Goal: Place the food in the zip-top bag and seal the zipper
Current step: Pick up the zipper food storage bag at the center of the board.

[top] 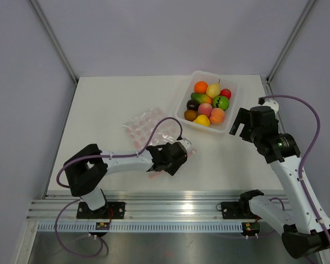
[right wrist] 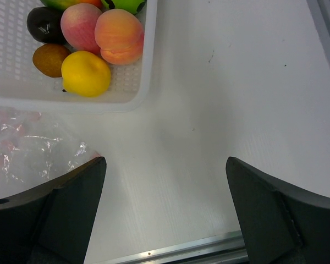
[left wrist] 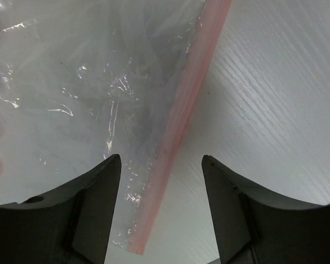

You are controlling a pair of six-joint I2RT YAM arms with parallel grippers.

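Both are spread wide, holding nothing. Near the centre of the top view, the left end effector hangs low over the clear bag on the table — its fingers straddle the pink zipper. At upper right, the right end effector hangs beside the tray — the fruits lie inside.

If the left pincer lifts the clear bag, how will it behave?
Probably floppy: the zip-top bag looks thin and crinkled, so it may sag. Its glossy film could slip; the zipper seems firmer to hold.
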